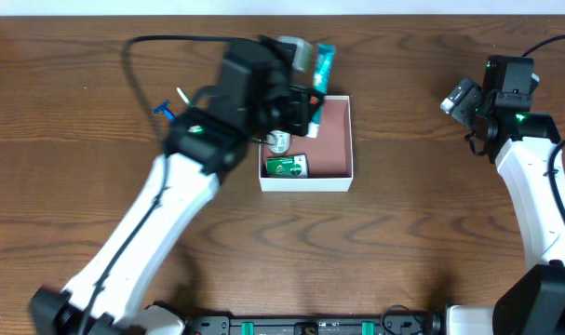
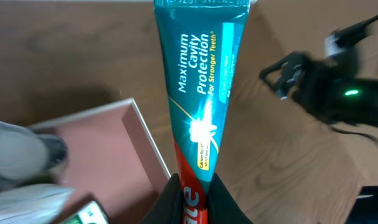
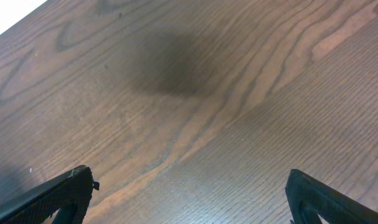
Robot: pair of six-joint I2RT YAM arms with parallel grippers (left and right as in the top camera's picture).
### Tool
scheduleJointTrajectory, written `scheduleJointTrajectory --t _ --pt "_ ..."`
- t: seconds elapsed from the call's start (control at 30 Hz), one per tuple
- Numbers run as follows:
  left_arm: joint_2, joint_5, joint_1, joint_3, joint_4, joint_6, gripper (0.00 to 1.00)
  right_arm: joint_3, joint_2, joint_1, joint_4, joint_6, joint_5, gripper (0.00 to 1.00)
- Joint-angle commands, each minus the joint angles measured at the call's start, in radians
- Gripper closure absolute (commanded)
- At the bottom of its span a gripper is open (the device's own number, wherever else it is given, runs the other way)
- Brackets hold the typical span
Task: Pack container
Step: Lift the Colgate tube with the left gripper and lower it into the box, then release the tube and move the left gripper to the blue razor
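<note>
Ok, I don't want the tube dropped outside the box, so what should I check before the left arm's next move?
1. Grip: left hand is shut on the toothpaste tube: ok.
2. Tube over the container: not ok; most of it lies beyond the far wall.
3. Free floor inside: ok; the right part is bare, and a green packet lies at the near left corner.
4. The right hand out of the way: ok; it is open over the table, far off to the right.
5. Tube's height above the wall: cannot tell.
</note>
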Motion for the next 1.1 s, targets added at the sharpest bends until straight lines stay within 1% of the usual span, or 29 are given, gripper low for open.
scheduleJointTrajectory --t 0.0,0.07,0.23,0.27,0.3,0.37,0.43,0.53,0.77,0.87,0.97,1.07 --pt "0.052 -0.109 -0.048 0.011 0.020 -0.086 0.89 0.003 0.005 -0.009 -0.001 -0.013 0.003 0.01" --pt "0.084 -0.136 -0.069 0.011 0.023 -0.108 0.89 0.003 0.005 -0.009 -0.001 -0.013 0.003 0.01" --pt "0.133 -0.161 -0.092 0.011 0.028 -0.108 0.89 0.003 0.005 -0.009 -0.001 -0.013 0.003 0.01" --pt "0.134 -0.161 -0.092 0.011 0.029 -0.108 0.87 0.003 0.005 -0.009 -0.001 -0.013 0.003 0.01" --pt "0.134 -0.161 -0.092 0.011 0.032 -0.106 0.83 0.003 0.005 -0.009 -0.001 -0.013 0.003 0.01" --pt "0.132 -0.175 -0.092 0.011 0.036 -0.103 0.67 0.003 0.005 -0.009 -0.001 -0.013 0.003 0.01" --pt "0.132 -0.183 -0.092 0.011 0.039 -0.100 0.57 0.003 0.005 -0.009 -0.001 -0.013 0.003 0.01" --pt "0.132 -0.182 -0.092 0.011 0.039 -0.100 0.49 0.003 0.005 -0.009 -0.001 -0.013 0.003 0.01" --pt "0.114 -0.181 -0.092 0.028 0.038 -0.095 0.48 0.003 0.005 -0.009 -0.001 -0.013 0.003 0.01" --pt "0.064 -0.182 -0.092 0.050 0.026 -0.052 0.48 0.003 0.005 -0.009 -0.001 -0.013 0.003 0.01" --pt "-0.009 -0.251 -0.073 0.078 -0.050 -0.032 0.48 0.003 0.005 -0.009 -0.001 -0.013 0.003 0.01" --pt "-0.098 -0.334 -0.024 0.095 -0.156 -0.012 0.48 0.003 0.005 -0.009 -0.001 -0.013 0.003 0.01"
